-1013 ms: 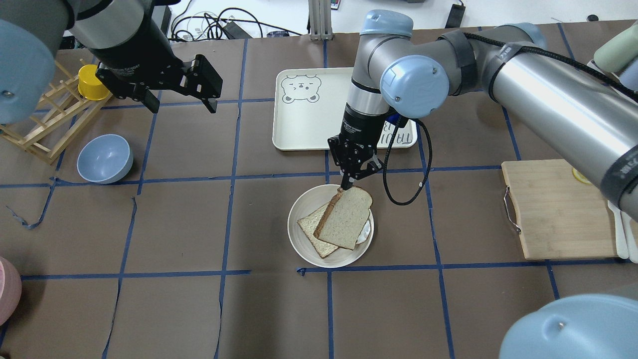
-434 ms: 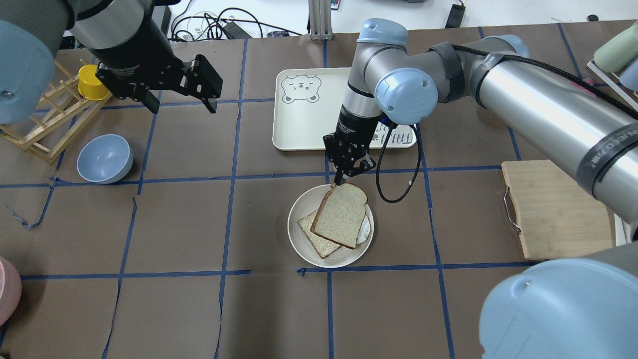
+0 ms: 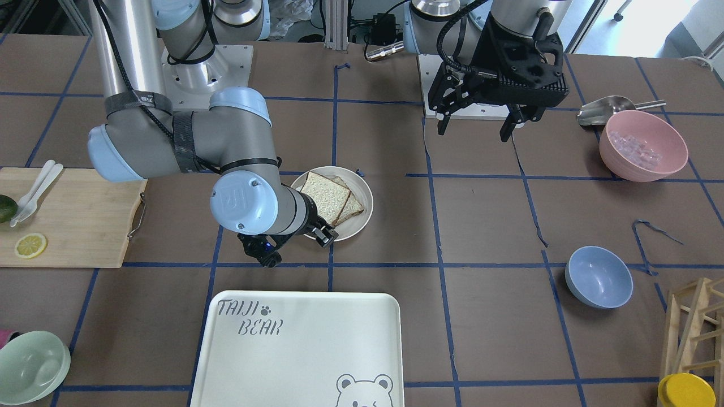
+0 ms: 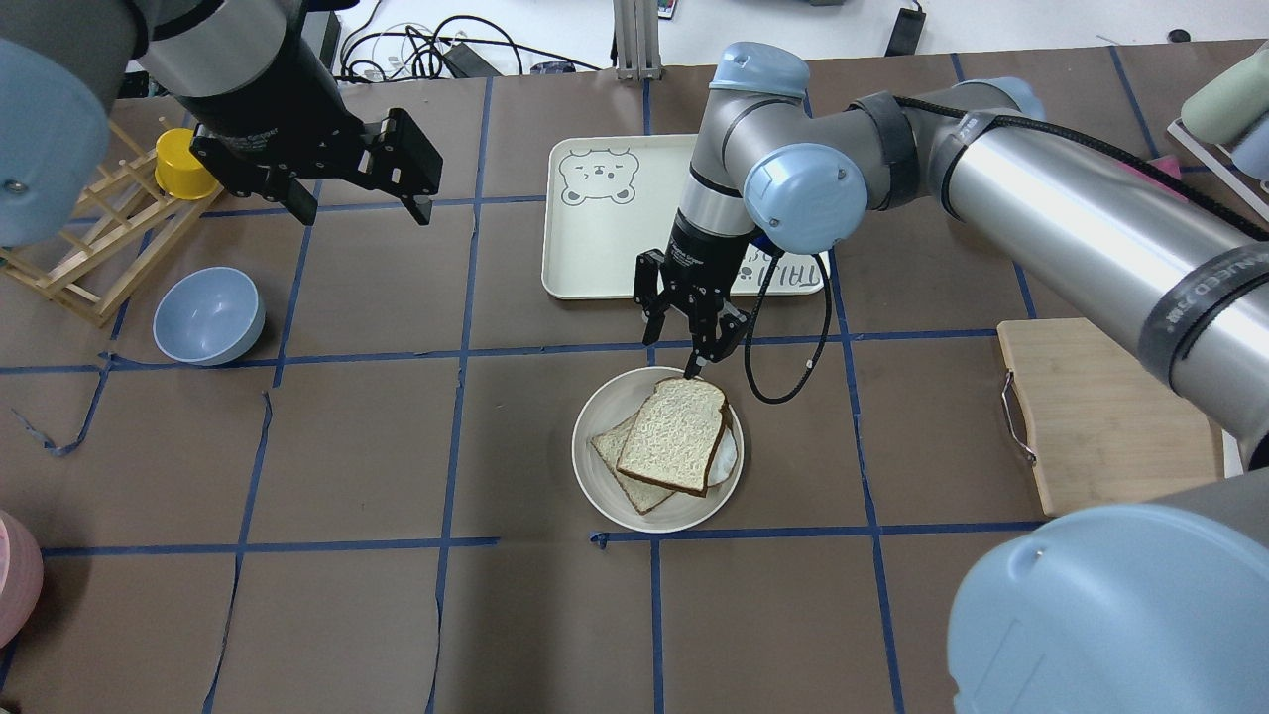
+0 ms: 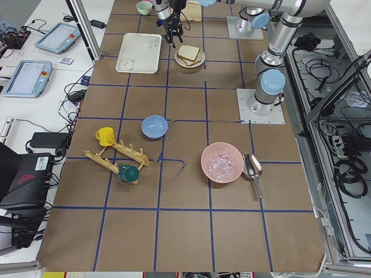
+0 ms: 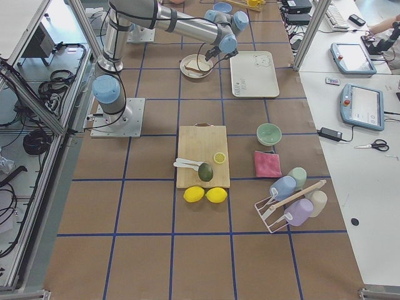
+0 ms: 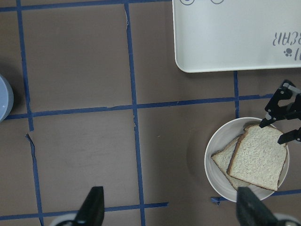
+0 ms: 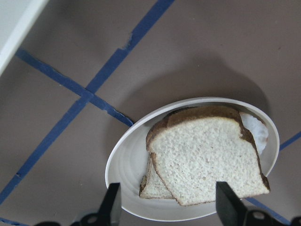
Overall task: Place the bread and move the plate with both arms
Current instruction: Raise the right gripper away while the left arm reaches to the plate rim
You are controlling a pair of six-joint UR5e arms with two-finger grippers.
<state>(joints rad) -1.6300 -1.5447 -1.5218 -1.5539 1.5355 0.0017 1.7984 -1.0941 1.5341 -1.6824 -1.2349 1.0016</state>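
Overhead view, which I read as a clock face centred on the plate [image 4: 602, 493]. The plate sits near the middle of the brown, blue-taped table [image 4: 347, 446]. The bread [image 4: 674, 434] lies flat on it, domed top toward 12 o'clock. It covers most of a smaller slice [image 4: 617, 462] that pokes out at 8 o'clock, and a white egg edge [image 4: 728, 456] that shows at 3 o'clock. The right gripper [image 4: 684, 347] hangs over the plate's 12 o'clock rim with its jaws spread and nothing between them. In the right wrist view I see both fingers [image 8: 226, 203] wide apart with the bread lying free below. From overhead one fingertip sits just beside the crust, and I cannot tell whether it touches. The left gripper [image 4: 362, 213] hovers well apart at 10 o'clock, jaws likewise spread and empty. Its wrist camera looks down on bare table with the plate off at 3 o'clock. The bear-print tray [image 4: 595, 238] lies at 12 o'clock, beyond the right gripper. A blue bowl [image 4: 208, 315] stands at 9 to 10 o'clock and a wooden cutting board [image 4: 1110, 416] at 3 o'clock, both well apart from the plate.
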